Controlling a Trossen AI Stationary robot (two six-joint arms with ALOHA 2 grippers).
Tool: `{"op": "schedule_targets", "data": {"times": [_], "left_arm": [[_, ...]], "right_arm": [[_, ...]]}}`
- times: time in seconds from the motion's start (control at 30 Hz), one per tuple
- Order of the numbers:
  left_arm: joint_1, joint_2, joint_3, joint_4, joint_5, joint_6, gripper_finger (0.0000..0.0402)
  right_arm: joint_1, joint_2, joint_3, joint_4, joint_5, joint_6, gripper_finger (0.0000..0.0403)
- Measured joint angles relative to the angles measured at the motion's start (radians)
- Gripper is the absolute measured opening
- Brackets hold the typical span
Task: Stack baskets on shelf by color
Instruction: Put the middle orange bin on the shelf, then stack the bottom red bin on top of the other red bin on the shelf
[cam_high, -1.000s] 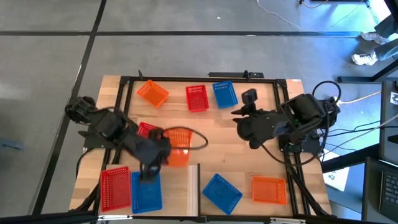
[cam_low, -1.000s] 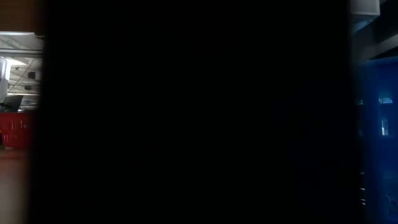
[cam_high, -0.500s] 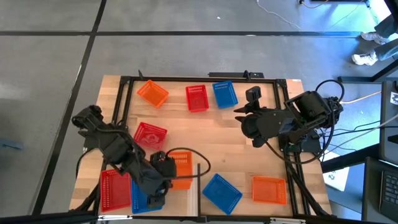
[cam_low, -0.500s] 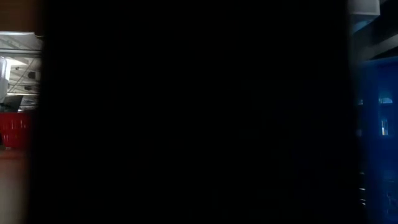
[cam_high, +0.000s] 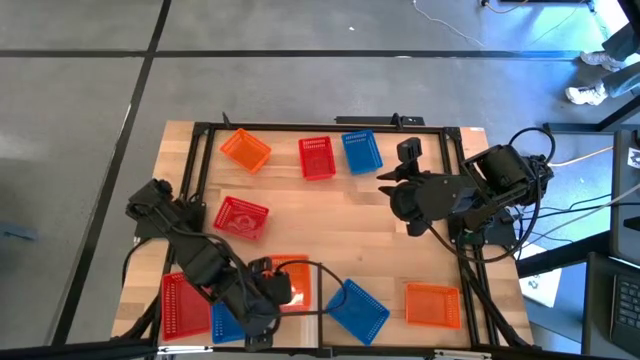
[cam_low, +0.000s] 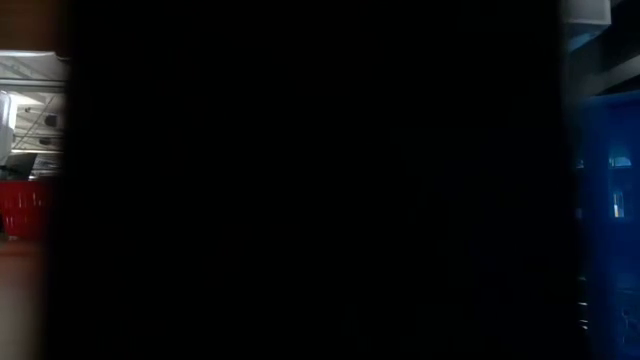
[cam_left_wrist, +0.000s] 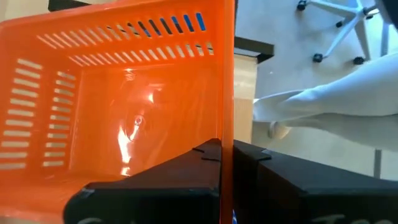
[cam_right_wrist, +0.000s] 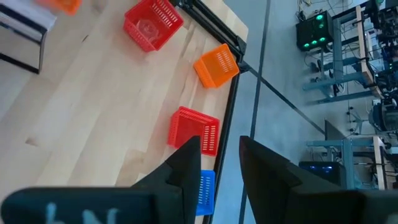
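My left gripper (cam_high: 278, 290) is at the table's near edge, shut on an orange basket (cam_high: 294, 280) over the pale shelf (cam_high: 306, 326). A red basket (cam_high: 184, 305) and a blue basket (cam_high: 226, 322) stand on the shelf's left part. In the left wrist view the orange basket (cam_left_wrist: 124, 106) fills about the left half of the picture. My right gripper (cam_high: 386, 186) hangs open above the table's far right, with nothing between its fingers (cam_right_wrist: 219, 155). The low view is mostly dark and shows only a strip of the table with a red basket at the left edge and a blue basket at the right edge. My left gripper (cam_left_wrist: 227, 157) has one side wall of the orange basket (cam_left_wrist: 227, 93) between its two fingers, one finger (cam_left_wrist: 186, 177) inside the basket and the other (cam_left_wrist: 280, 180) outside. The fingers slant down toward the near edge. Whether the basket's bottom touches the shelf, I cannot tell.
Loose on the tabletop are an orange basket (cam_high: 245, 150), a red one (cam_high: 316, 157) and a blue one (cam_high: 361, 151) at the far side, a red one (cam_high: 241, 217) at mid left, and a blue one (cam_high: 356, 308) and an orange one (cam_high: 432, 304) at the near right.
My left gripper has gone toward the table's near edge and down, rolling a little, and has carried the orange basket from the table's middle left to the shelf beside the blue basket. The red basket at mid left is uncovered now.
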Motion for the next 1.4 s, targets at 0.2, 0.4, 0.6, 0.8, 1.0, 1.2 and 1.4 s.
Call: {"op": "schedule_targets", "data": {"times": [0.2,0.4,0.6,0.8,1.0,1.2,1.4], "left_arm": [[-0.013,0.008,0.0,0.05,-0.002,-0.01,0.0],[-0.034,0.041,0.0,0.078,-0.003,-0.024,0.0],[-0.043,0.062,0.0,0.077,-0.008,-0.025,0.0],[-0.041,0.062,0.0,0.077,-0.007,-0.006,0.0],[-0.038,0.062,0.0,0.076,-0.005,-0.007,0.0009],[-0.038,0.062,0.0,0.077,-0.004,-0.012,0.0047],[-0.037,0.062,0.0,0.079,0.0,-0.012,0.0064]], "right_arm": [[0.0,0.0,0.0,0.015,0.0,0.003,0.0113],[0.0,0.0,0.0,0.015,0.0,0.027,0.0113],[0.0,0.0,0.0,0.015,0.0,0.03,0.0113],[0.0,0.0,0.0,0.014,0.0,0.031,0.0113],[0.0,0.0,0.0,0.014,0.0,0.03,0.0113],[0.0,0.0,0.0,0.013,0.0,0.029,0.0113],[0.0,0.0,0.0,0.013,0.0,0.029,0.0113]]}}
